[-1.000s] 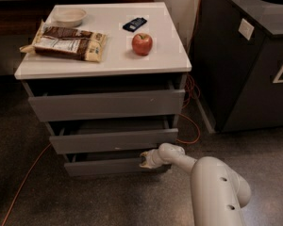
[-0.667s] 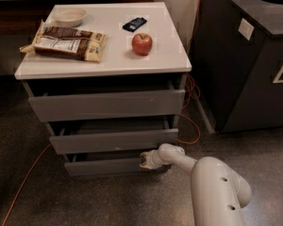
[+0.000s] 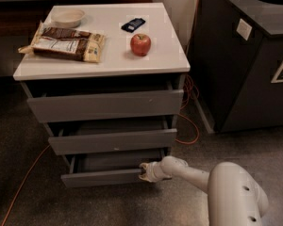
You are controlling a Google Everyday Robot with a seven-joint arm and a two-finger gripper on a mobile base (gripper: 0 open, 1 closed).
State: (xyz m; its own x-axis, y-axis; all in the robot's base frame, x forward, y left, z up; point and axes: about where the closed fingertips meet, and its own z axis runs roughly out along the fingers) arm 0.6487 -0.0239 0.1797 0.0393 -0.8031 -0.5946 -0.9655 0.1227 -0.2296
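Note:
A grey three-drawer cabinet with a white top (image 3: 104, 55) stands in the middle of the view. All three drawers sit slightly pulled out. My gripper (image 3: 144, 171) is low down at the right end of the bottom drawer's front (image 3: 101, 177), touching its upper edge. The white arm (image 3: 217, 182) reaches in from the lower right. On the top lie a red apple (image 3: 140, 44), a small dark packet (image 3: 133, 24), a snack bag (image 3: 66, 44) and a white bowl (image 3: 67, 17).
A dark bin cabinet (image 3: 245, 55) with a round hole in its lid stands to the right. An orange cable (image 3: 186, 107) runs down between the two and another along the floor at the left (image 3: 23, 182). The floor is dark speckled carpet.

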